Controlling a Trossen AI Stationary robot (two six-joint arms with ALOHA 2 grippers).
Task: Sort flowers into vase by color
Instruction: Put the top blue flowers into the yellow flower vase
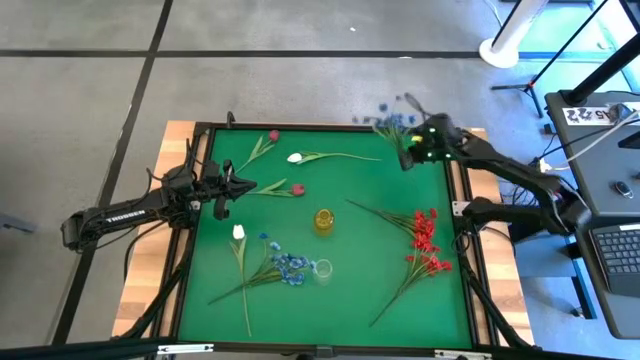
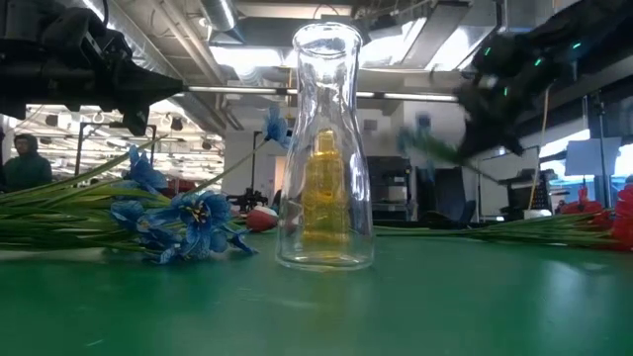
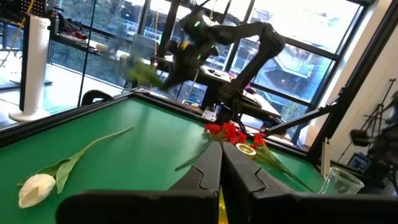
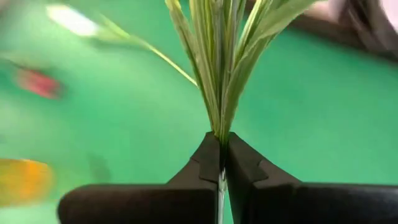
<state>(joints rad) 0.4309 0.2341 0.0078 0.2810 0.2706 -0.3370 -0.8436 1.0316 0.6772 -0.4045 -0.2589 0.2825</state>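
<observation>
The right gripper (image 1: 412, 150) hangs over the far right corner of the green tabletop (image 1: 370, 250), its fingers (image 4: 208, 163) clamped on the bundled green stems of a blue flower spray (image 1: 393, 122). From above, the spray's long axis runs roughly from the gripper toward the far edge, blue heads pointing outward past the frame; the right wrist view shows the stems fanning out just beyond the grip.

The main risk, as I judge it, is in that pinch — many thin stems squeezed at one point could slip or splay, so one strand drops out on the way. The spray is also held well away from the clear glass vase (image 1: 322, 271) and the yellow vase (image 1: 324, 220), both near the tabletop's middle. To get stems-first into a narrow neck the spray would have to be turned, and a loose stem end could catch the rim and tip the vase. The low view shows the clear vase tall and slim, so a sideways knock looks likely to topple it.

A second blue spray (image 1: 285, 266) lies just beside the clear vase, heads toward it and stems trailing to the near left. The red sprays (image 1: 425, 245) lie on the right half, stems running diagonally — heads toward the right side. A white bud (image 1: 295, 157) lies near the far edge with its stem pointing right.

The left gripper (image 1: 240, 186) waits raised at the left side, fingers (image 3: 205, 174) together on nothing.
</observation>
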